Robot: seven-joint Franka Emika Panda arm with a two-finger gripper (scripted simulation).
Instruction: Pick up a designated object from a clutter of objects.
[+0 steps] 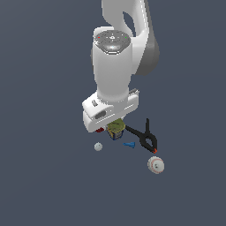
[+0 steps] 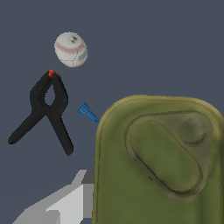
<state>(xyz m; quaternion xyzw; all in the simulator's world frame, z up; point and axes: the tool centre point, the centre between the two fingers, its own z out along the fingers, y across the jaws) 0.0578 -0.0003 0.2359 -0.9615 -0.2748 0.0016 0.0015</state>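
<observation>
The olive-green tin [image 1: 116, 129] sits right under my hand, its blue-and-white label side showing low down. In the wrist view its top [image 2: 162, 162] fills the lower right of the picture. My gripper [image 1: 114, 125] is down around the tin. One grey finger [image 2: 65, 203] lies flush against the tin's side; the other finger is hidden behind the tin. The red mug [image 1: 100, 130] shows only as a sliver beside my hand. I cannot tell whether the tin is off the ground.
A black spring clamp [image 1: 146, 137] [image 2: 47, 109] lies toward the exterior view's right. A small blue piece [image 1: 129, 144] [image 2: 88, 113] lies between it and the tin. A red-stitched baseball [image 1: 156, 164] [image 2: 71, 49] and a tiny white ball [image 1: 98, 146] lie nearer.
</observation>
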